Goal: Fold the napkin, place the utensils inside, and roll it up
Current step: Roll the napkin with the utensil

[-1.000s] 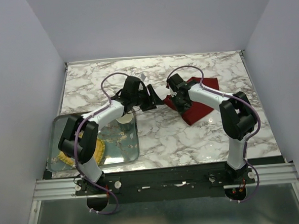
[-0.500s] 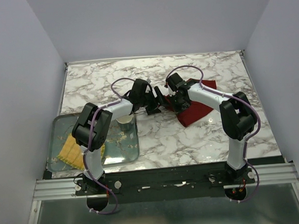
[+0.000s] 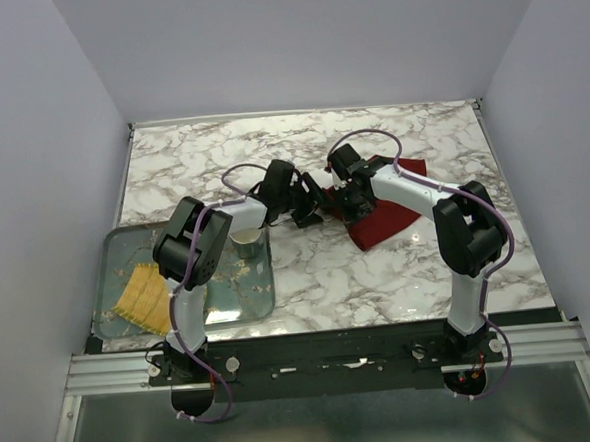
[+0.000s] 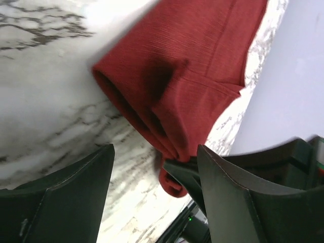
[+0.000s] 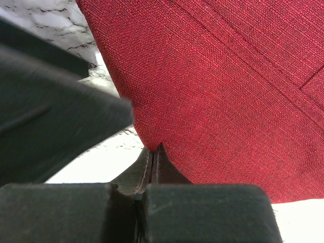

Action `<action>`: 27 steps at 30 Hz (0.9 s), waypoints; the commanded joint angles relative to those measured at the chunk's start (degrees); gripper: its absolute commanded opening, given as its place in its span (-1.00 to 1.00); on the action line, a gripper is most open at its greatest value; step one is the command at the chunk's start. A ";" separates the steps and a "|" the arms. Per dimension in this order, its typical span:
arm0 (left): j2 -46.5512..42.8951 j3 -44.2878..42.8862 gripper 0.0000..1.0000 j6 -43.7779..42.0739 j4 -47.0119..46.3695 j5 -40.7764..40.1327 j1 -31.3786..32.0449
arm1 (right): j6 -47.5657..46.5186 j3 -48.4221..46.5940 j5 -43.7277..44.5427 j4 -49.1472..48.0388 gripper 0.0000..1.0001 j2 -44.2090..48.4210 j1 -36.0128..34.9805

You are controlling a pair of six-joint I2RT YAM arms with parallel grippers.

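The dark red napkin (image 3: 390, 213) lies folded on the marble right of centre. It fills the right wrist view (image 5: 228, 91) and shows from its folded edge in the left wrist view (image 4: 192, 76). My right gripper (image 3: 347, 200) is shut on the napkin's left corner (image 5: 153, 152). My left gripper (image 3: 309, 206) is open and empty, just left of that corner, with its fingers (image 4: 55, 202) wide apart and the pinched corner between them (image 4: 154, 195). No utensils are in view.
A glass tray (image 3: 112, 254) sits at the near left with a yellow woven mat (image 3: 142, 296) in it. A metal cup (image 3: 244, 243) stands at the tray's right end, under the left arm. The two grippers are almost touching.
My left arm has swung right and brought its open gripper up to the napkin's left corner, uncovering the yellow mat. My right gripper has stayed shut on the napkin.
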State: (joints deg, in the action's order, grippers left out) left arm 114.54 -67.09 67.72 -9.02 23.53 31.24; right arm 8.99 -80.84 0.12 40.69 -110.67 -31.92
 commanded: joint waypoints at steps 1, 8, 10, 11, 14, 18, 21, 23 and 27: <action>3.14 -1.38 0.46 2.59 -1.53 -2.43 0.57 | 0.76 0.77 -1.35 -1.75 -0.99 1.51 -0.60; 3.67 -0.59 0.36 2.06 -1.79 -7.18 1.10 | 0.59 0.94 -1.61 -2.45 -0.99 1.86 -0.60; 4.54 -0.24 0.25 2.50 -4.06 -7.27 1.36 | 0.41 1.03 -1.61 -2.72 -0.99 2.13 -0.60; 4.81 0.03 0.22 2.67 -4.34 -7.36 1.45 | 0.24 1.29 -1.61 -2.80 -0.99 2.21 -0.51; 5.78 0.03 0.08 2.41 -4.87 -8.67 1.63 | 0.15 2.26 -1.44 -3.51 -0.99 3.00 -0.68; 6.57 -0.15 -0.23 1.45 -5.48 -9.91 1.63 | -0.03 3.84 -0.47 -4.39 -0.99 3.62 -1.04; 6.92 -0.06 -0.37 1.27 -6.10 -9.29 1.63 | 0.23 5.07 1.09 -4.74 -0.97 3.88 -1.65; 6.57 0.47 -0.48 1.01 -6.80 -8.94 1.80 | 0.50 5.34 1.90 -4.91 -0.94 4.06 -2.18; 6.48 1.08 -0.74 1.01 -7.16 -8.06 1.71 | 1.46 5.34 2.86 -4.65 -0.77 4.59 -3.14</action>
State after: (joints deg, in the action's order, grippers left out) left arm 119.94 -67.26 69.93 -15.77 17.08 32.75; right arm 9.08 -76.09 0.99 36.36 -108.42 -33.52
